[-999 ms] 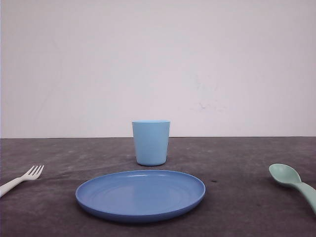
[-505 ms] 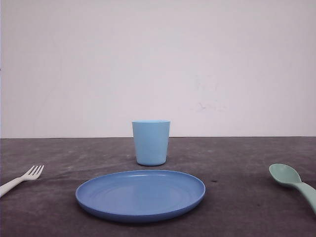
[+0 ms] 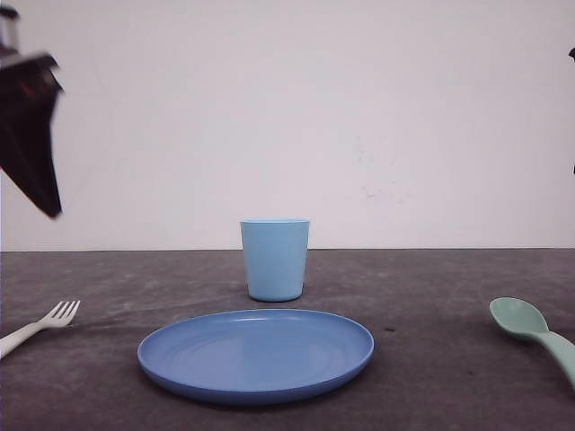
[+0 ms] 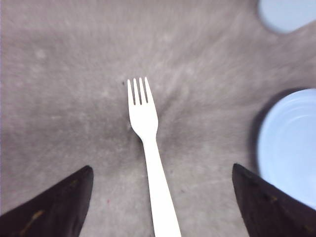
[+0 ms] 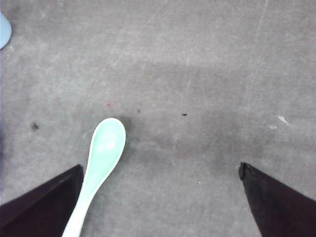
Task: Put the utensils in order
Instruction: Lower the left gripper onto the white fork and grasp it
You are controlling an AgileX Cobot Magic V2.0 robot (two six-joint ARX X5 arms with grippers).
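Observation:
The white fork (image 3: 49,321) lies on the dark table at the far left, tines pointing away. The mint-green spoon (image 3: 526,323) lies at the far right, bowl away. My left gripper (image 4: 162,168) is open and hangs high above the fork (image 4: 145,128), whose handle runs between the spread fingers without touching them. A dark finger (image 3: 34,144) of it shows at the upper left of the front view. My right gripper (image 5: 160,168) is open above the table, with the spoon (image 5: 101,158) lying close beside one finger.
A round blue plate (image 3: 256,352) lies at the centre front, with a light blue cup (image 3: 275,259) upright just behind it. The plate's rim (image 4: 291,143) is near the fork. Bare table stretches between the plate and each utensil.
The left gripper's dark finger has come into the front view at upper left, and a dark sliver shows at the right edge. Fork, spoon, plate and cup have not moved.

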